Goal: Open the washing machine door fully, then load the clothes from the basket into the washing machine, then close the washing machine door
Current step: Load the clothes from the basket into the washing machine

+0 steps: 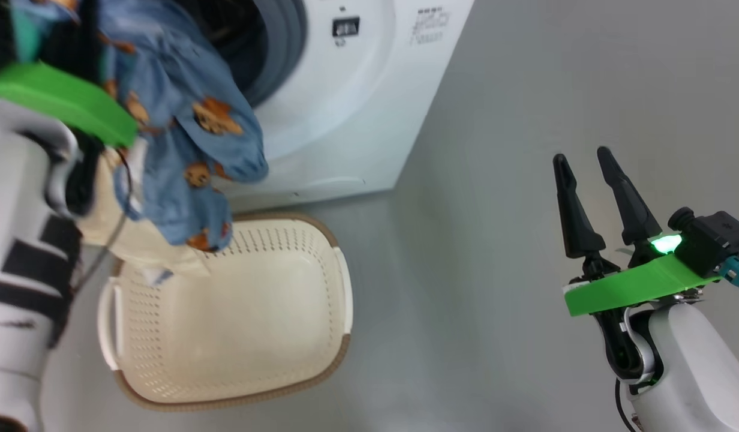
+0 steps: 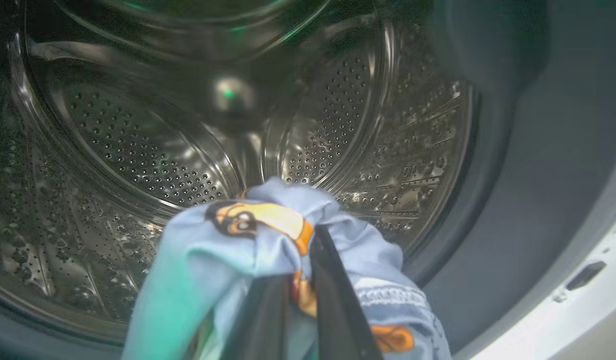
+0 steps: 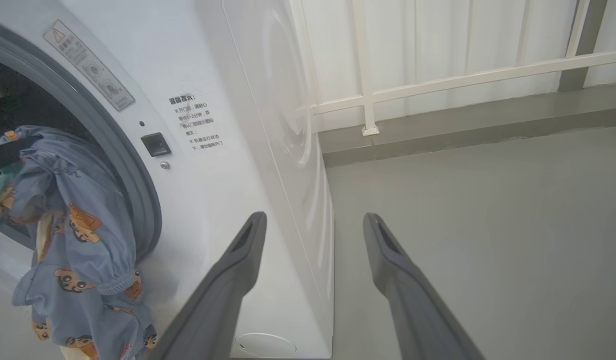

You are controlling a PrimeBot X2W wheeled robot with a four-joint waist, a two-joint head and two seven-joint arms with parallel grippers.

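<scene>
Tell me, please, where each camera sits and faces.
Head view: on the head, looking down at the basket and washing machine; left forearm, open right gripper.
Left wrist view: left wrist, facing into the drum; left gripper shut on the clothes.
Right wrist view: right wrist, facing the machine's side and railing; open fingers.
Shared: head and right wrist both show the hanging clothes.

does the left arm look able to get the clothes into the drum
Probably yes: the left gripper, shut on the clothes, faces the open drum with nothing between. The bundle's tail hangs outside over the basket and may drag on the gasket.
</scene>
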